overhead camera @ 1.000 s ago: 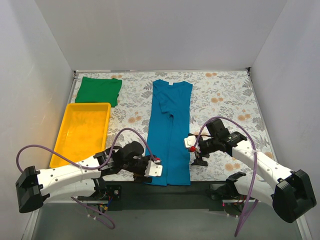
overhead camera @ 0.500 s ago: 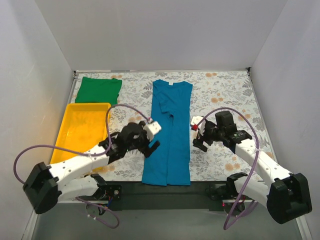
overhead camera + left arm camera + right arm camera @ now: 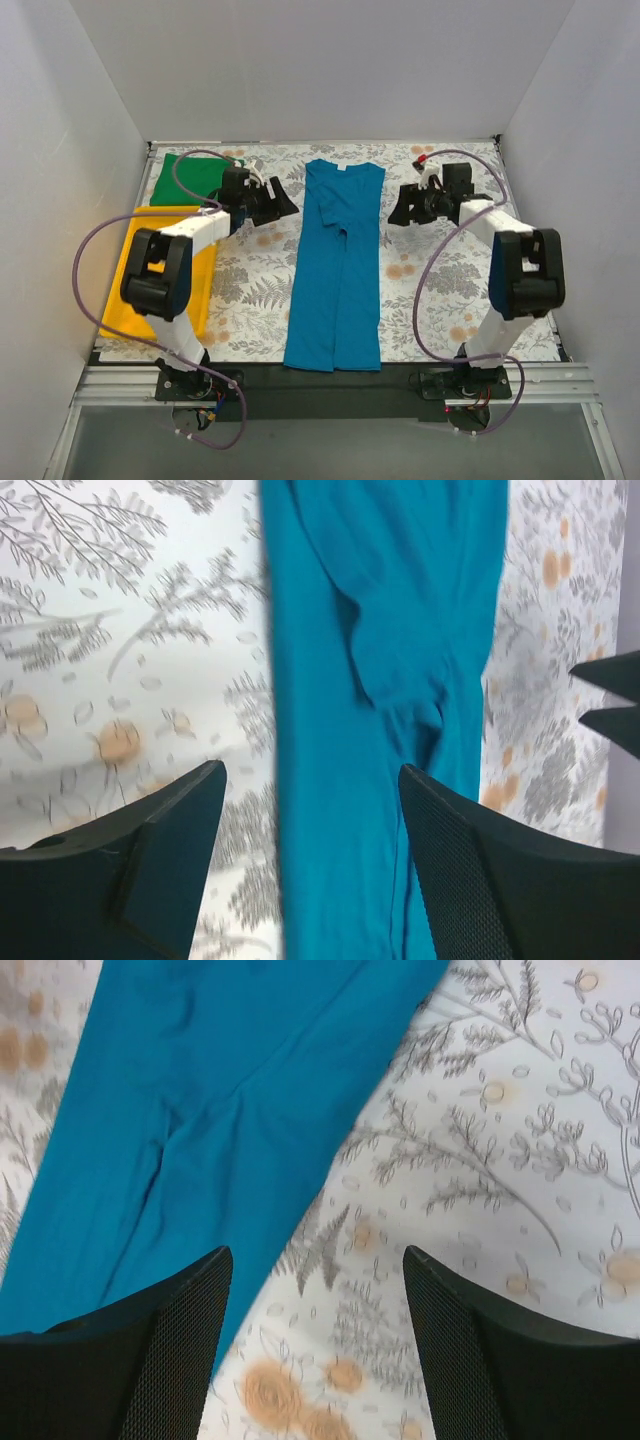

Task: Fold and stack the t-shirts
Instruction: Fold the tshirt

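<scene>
Flowery table (image 3: 450, 290) has the blue shirt (image 3: 335, 270) folded long down the middle, green shirt (image 3: 190, 180) at far left corner by tray (image 3: 118, 295); L gripper (image 3: 285, 205) & R gripper (image 3: 397, 208) hang beside blue's top, both w/ fingers apart.

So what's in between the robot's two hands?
The blue t-shirt lies flat between the left hand and the right hand, clearest in the top view.

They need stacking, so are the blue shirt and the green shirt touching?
Apart. The top view shows the blue shirt in the middle and the green shirt at the far left, with flowery tablecloth between them.
</scene>
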You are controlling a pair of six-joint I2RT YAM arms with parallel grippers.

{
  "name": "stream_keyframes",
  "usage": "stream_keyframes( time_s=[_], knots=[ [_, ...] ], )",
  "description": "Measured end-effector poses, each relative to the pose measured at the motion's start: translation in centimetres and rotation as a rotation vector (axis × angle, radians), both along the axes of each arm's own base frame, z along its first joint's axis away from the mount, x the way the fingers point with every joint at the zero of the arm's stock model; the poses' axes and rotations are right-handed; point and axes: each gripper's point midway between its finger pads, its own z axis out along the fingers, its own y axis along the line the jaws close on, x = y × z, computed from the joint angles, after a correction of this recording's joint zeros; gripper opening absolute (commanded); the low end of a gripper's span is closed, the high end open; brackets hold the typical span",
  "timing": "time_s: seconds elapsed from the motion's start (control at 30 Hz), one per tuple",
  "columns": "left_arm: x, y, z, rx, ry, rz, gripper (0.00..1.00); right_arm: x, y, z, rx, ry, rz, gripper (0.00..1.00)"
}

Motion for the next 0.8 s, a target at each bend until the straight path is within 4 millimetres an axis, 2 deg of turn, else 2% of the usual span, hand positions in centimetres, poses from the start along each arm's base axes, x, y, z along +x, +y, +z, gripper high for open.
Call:
stream_keyframes(
  time_s=[0.13, 0.23, 0.37, 0.57, 0.73, 0.8],
  knots=[
    [3.9, -0.2, -3.0, -0.056, 0.092, 0.054, 0.63, 3.7, 1.1, -1.8, 0.102, 0.121, -0.072, 0.75],
    [6.0, -0.9, -4.6, -0.071, 0.137, 0.072, 0.56, 5.5, 2.0, -3.5, 0.162, 0.206, -0.107, 0.73],
    [8.2, -1.5, -6.3, -0.085, 0.180, 0.085, 0.52, 7.6, 2.9, -5.0, 0.222, 0.279, -0.147, 0.65],
    [11.8, -2.7, -6.3, -0.115, 0.177, 0.071, 0.49, 11.1, 3.6, -5.2, 0.283, 0.294, -0.194, 0.50],
    [13.4, -3.5, -6.5, -0.140, 0.185, 0.058, 0.42, 12.2, 4.1, -5.8, 0.328, 0.327, -0.217, 0.37],
    [13.8, -3.9, -6.7, -0.159, 0.191, 0.047, 0.38, 12.4, 4.2, -6.0, 0.334, 0.337, -0.227, 0.27]
  ],
)
